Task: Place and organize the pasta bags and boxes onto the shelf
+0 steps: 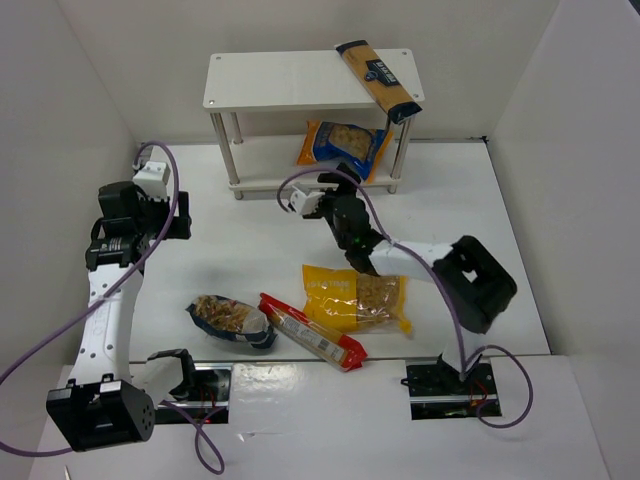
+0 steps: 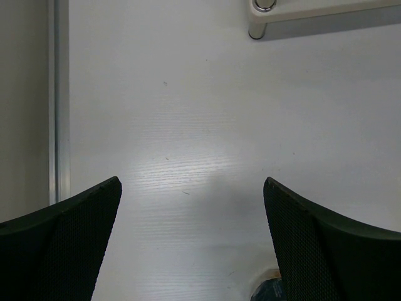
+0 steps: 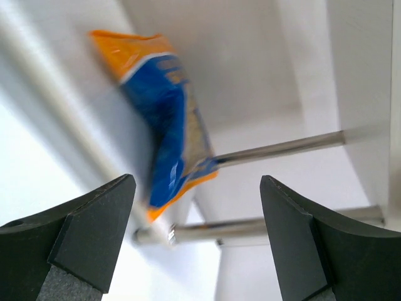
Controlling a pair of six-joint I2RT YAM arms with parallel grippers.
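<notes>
The white two-tier shelf (image 1: 290, 80) stands at the back. A long tan-and-navy packet (image 1: 378, 78) lies on its top board, overhanging the right front corner. A blue-and-orange bag (image 1: 343, 145) leans on the lower tier and also shows blurred in the right wrist view (image 3: 166, 119). My right gripper (image 1: 340, 178) is open and empty just in front of that bag (image 3: 197, 182). On the table lie a yellow bag (image 1: 357, 297), a long red packet (image 1: 312, 331) and a dark-blue clear bag (image 1: 230, 320). My left gripper (image 1: 178, 218) is open and empty over bare table (image 2: 191, 188).
White walls close in the table on the left, back and right. A shelf foot (image 2: 260, 7) shows at the top of the left wrist view, and an edge of the dark-blue bag (image 2: 269, 292) at the bottom. Purple cables loop off both arms.
</notes>
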